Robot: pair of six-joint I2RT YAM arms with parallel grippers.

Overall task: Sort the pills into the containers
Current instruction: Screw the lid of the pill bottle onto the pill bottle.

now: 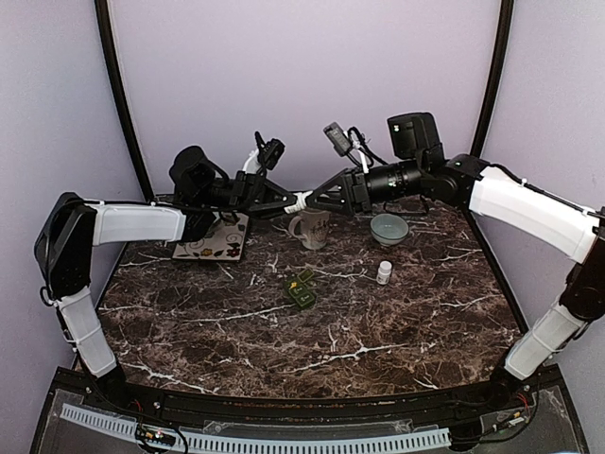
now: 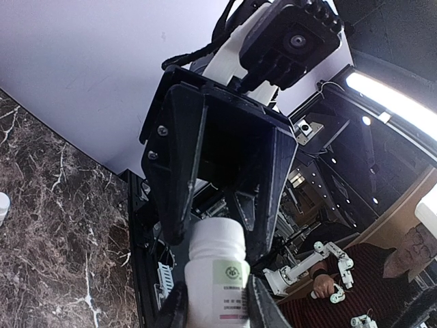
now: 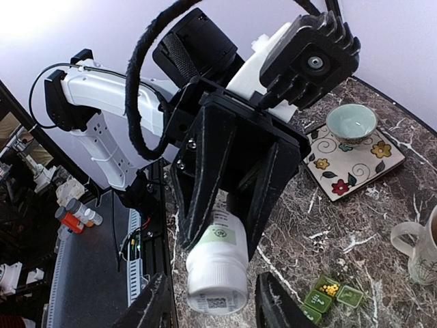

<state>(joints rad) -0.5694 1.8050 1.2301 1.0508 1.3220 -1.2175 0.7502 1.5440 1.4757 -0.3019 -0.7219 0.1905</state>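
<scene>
The pill bottle (image 1: 299,200) is a small white plastic cylinder with a pale label carrying a green round mark and fine print. It is held in the air over the far middle of the dark, white-veined marble surface (image 1: 312,350), where the two arms meet tip to tip. The left end effector (image 2: 214,307) is closed on the bottle's body, with a black finger pressed to each side. The bottle's free end, which looks like the cap, sticks out toward the other arm. The right end effector (image 3: 217,304) stands partly open around that free end. In the right wrist view its fingers (image 3: 153,304) flank the bottle with a gap on either side and do not touch it. In the top view a pale patterned mug (image 1: 310,227) stands just under the held bottle, and a teal bowl (image 1: 388,228) sits to its right beneath the right arm. A square white plate with a flower print (image 1: 213,244) lies under the left arm, and the right wrist view shows a small pale dish (image 3: 351,123) at one corner of it. Nearer the arm bases, a green pill organizer (image 1: 302,288) lies open on the surface, and one of its compartments holds yellow pills (image 3: 330,290). A small white vial (image 1: 384,272) stands upright to the right of the organizer, well apart from it.
</scene>
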